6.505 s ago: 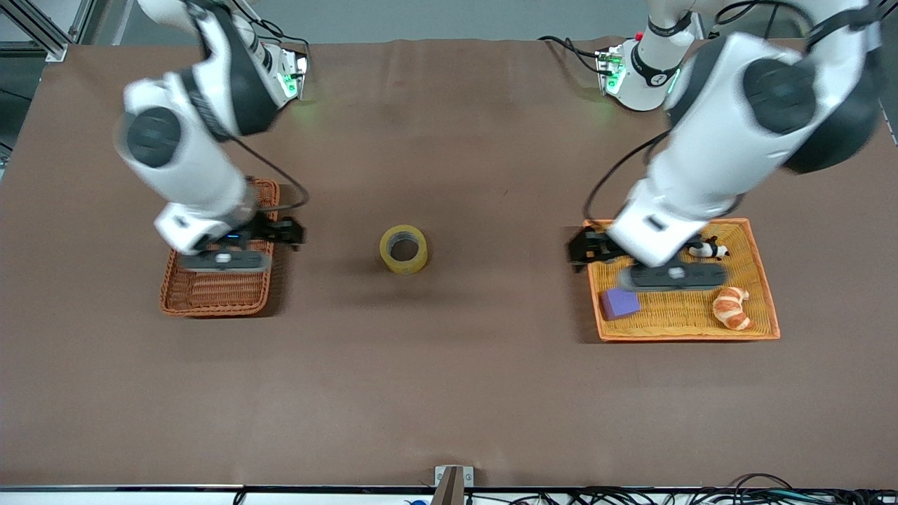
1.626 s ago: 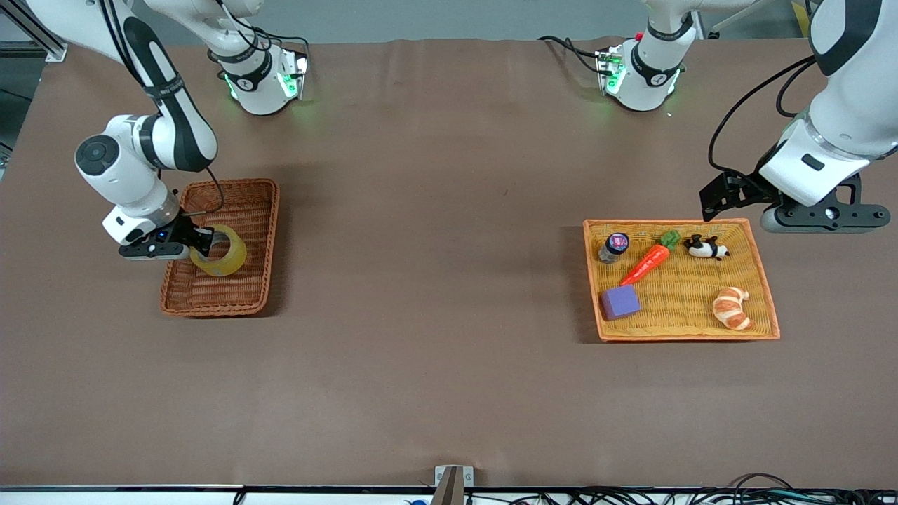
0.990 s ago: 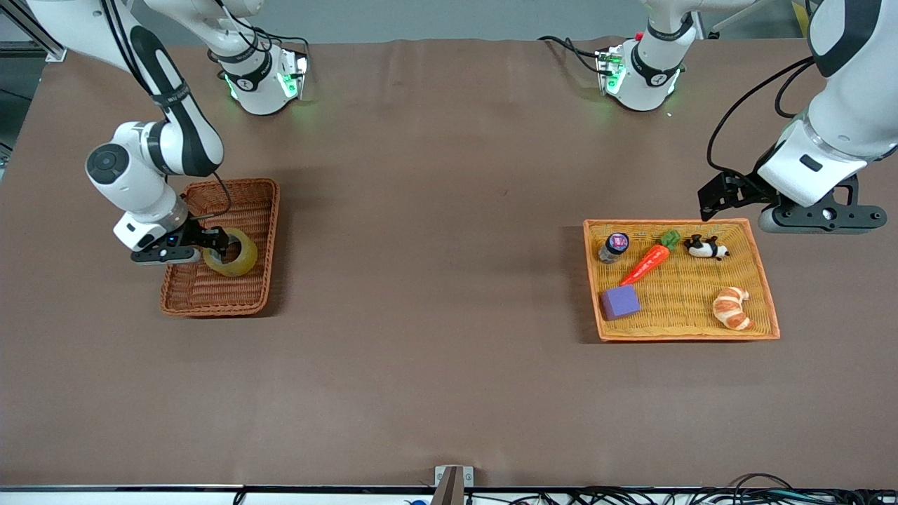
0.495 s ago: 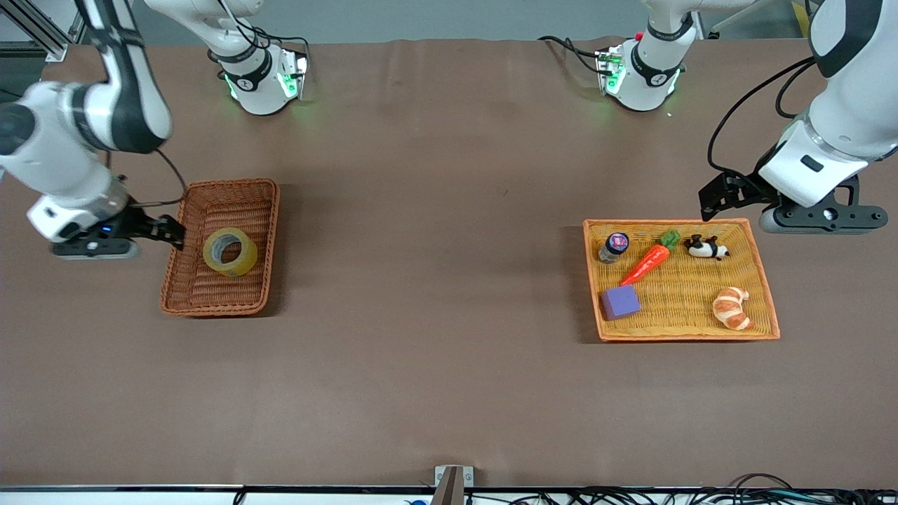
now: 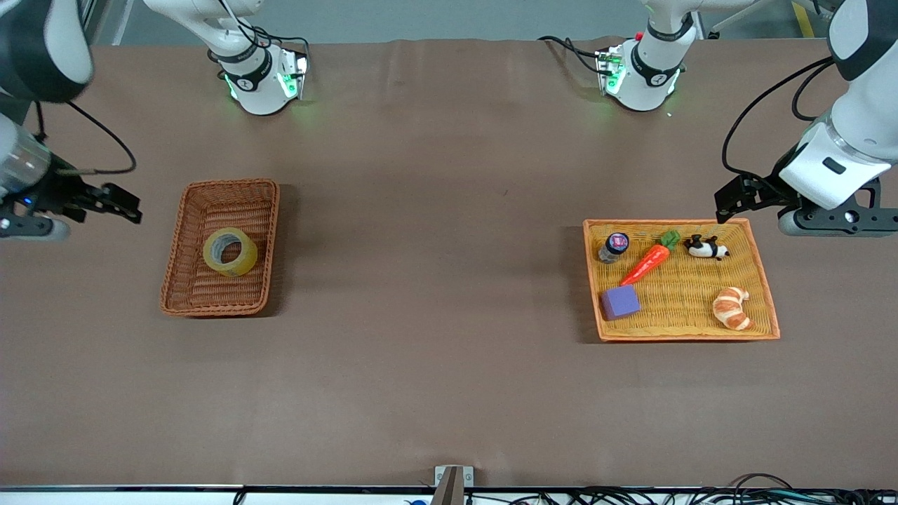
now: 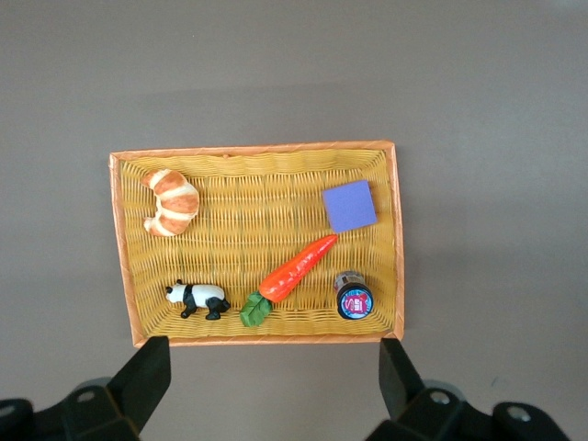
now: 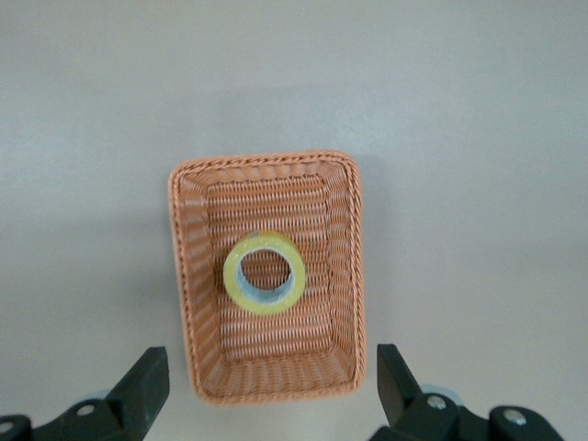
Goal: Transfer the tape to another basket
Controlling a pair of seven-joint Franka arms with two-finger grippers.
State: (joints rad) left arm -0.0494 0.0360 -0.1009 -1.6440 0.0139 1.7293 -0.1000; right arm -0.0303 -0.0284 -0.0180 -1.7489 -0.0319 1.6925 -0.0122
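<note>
While the tape [image 5: 229, 251] lies flat in the basket [image 5: 184, 294], the right gripper [image 5: 116, 203] hangs wide open and empty at its nine o'clock. Over bare table at the tray's [image 5: 684, 335] one o'clock, the left gripper [image 5: 729, 203] waits, open and empty.

In the front view, you see the right arm [image 5: 28, 105] cut off by the picture's edge, blurred at its upper link. The left arm [image 5: 852, 105] is likewise cropped at its edge. In each wrist view, only the finger tips show: left gripper [image 6: 266, 386], right gripper [image 7: 266, 386], bodies cut off below. The small jar's [image 5: 615, 246] label print is too small to read.
</note>
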